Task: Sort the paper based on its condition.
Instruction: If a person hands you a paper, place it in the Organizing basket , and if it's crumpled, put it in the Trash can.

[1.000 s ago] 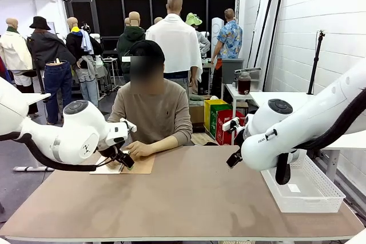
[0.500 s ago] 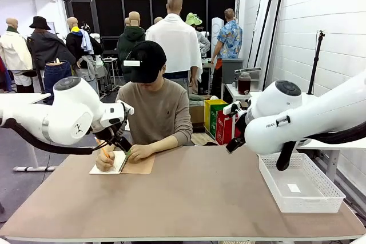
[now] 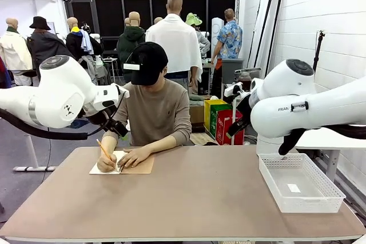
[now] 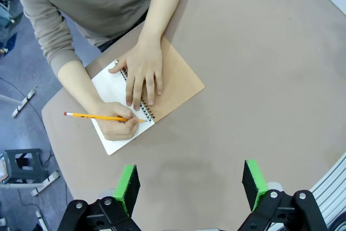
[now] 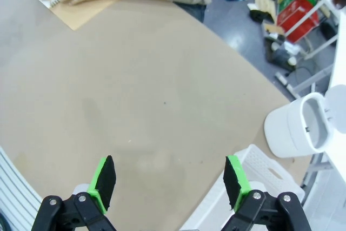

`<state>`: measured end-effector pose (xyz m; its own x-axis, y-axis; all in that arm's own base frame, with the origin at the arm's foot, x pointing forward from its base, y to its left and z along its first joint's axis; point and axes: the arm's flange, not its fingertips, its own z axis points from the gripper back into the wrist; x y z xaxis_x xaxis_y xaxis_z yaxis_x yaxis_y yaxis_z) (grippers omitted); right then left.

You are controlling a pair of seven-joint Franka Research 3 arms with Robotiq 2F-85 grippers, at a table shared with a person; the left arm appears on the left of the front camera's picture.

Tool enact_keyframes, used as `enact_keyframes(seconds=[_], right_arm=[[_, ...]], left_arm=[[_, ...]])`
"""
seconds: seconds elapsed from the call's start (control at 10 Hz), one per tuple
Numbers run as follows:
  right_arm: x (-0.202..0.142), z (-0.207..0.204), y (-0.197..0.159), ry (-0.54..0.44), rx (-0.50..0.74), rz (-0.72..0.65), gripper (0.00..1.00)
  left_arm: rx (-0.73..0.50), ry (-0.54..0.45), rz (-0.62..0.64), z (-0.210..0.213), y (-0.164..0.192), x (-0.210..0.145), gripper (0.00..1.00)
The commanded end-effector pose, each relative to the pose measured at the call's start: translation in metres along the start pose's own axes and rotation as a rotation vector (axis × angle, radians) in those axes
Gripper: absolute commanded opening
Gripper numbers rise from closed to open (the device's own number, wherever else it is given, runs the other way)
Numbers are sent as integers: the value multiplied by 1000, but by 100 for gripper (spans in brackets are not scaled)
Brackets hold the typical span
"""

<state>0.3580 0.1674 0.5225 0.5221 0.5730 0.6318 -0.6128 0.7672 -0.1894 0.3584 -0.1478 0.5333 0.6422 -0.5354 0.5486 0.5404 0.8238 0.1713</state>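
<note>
Brown kraft is the cover of the spiral notebook (image 4: 178,82), which lies open on the table (image 3: 194,198) at about eight o'clock in the front view, in front of the seated person. The paper (image 4: 108,87) is the white page on top of it; whether it is loose or bound I cannot tell. The person's writing hand (image 4: 116,127) rests on the page with a yellow pencil (image 4: 97,116), and the other hand (image 4: 143,71) lies flat across the spiral. In the left wrist view the left gripper (image 4: 189,169) hangs above bare tabletop, its green pads spread wide with nothing between them, and the notebook sits at eleven o'clock from it, well apart. The right gripper (image 5: 168,160) also has its pads wide apart and grips nothing; in its wrist view the notebook is far off at eleven o'clock. A white mesh basket (image 3: 309,203) stands on the table at four o'clock in the front view
</note>
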Motion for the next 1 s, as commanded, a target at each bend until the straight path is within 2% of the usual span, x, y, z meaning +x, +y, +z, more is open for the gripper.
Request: enact_keyframes(seconds=[0.0,0.5,0.9], right_arm=[[3,16,-3,-24,-1,33,100],[11,35,-2,-61,1,47,100],[11,36,-4,-73,1,46,100]], left_arm=[[9,5,1,14,-1,3,100],[34,-30,9,41,3,6,100],[35,-33,21,40,4,5,100]])
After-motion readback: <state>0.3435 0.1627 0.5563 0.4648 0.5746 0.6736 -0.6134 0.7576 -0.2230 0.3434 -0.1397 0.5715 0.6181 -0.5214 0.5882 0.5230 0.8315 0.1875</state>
